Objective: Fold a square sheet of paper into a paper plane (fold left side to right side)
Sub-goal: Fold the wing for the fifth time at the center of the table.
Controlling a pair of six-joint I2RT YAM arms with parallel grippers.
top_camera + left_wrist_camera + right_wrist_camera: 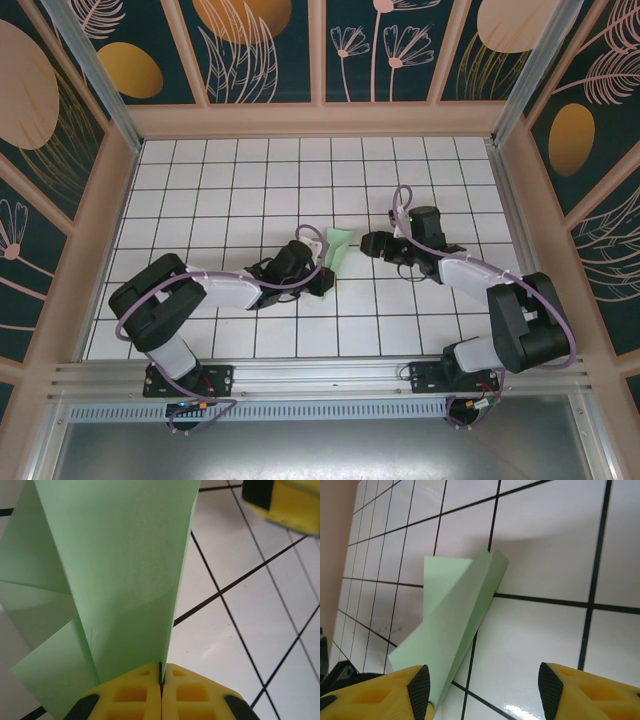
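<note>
Evidently the paper (pixel 125 570) looks thin, floppy and crease-prone. The left gripper (pixel 161 680) pinches its edge, while the right gripper (pixel 482 682) stands wide at its three o'clock. Best to grasp the folded edges.

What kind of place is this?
Probably a robot test booth: left arm and right arm bolted to a metal rail, a gridded white table, and leaf-patterned panels closing it in.

White tiled table (pixel 250 180); dark floral wall panels (pixel 260 50); even light.
</note>
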